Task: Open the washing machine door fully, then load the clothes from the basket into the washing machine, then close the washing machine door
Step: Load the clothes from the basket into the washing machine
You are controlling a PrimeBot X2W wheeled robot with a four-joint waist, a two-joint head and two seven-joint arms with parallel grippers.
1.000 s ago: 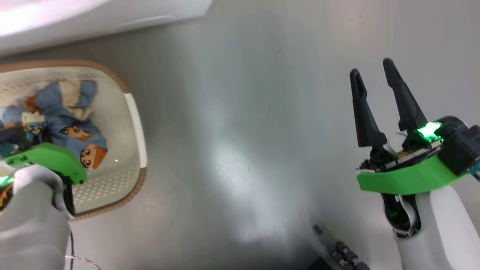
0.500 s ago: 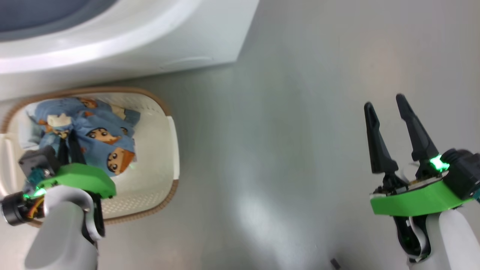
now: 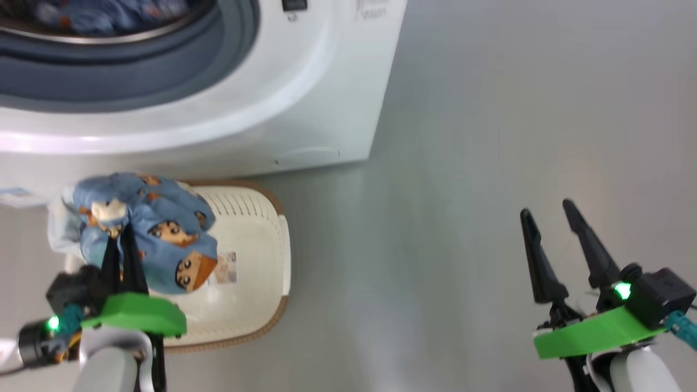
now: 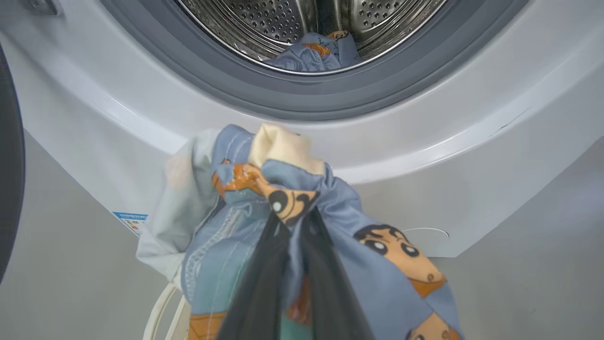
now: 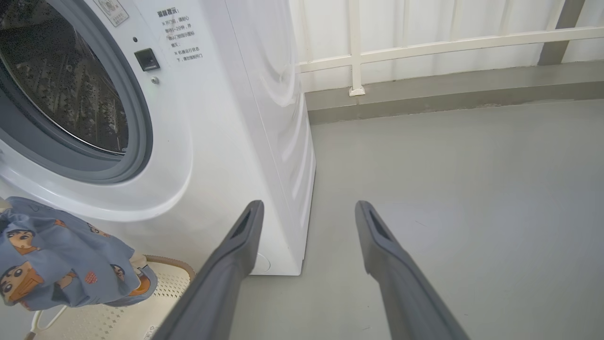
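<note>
Clothes [image 3: 163,228] pinched in left claw [image 3: 122,233] above basket [image 3: 283,310].

Grey floor [image 3: 479,163] carries the washing machine [image 3: 326,98] — and the basket [image 3: 261,245] just before it (perhaps touching).

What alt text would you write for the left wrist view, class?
The left gripper, shut on light blue cartoon-print clothes, holds them before the washing machine, below its open mouth. Another blue garment lies in the steel drum.
</note>
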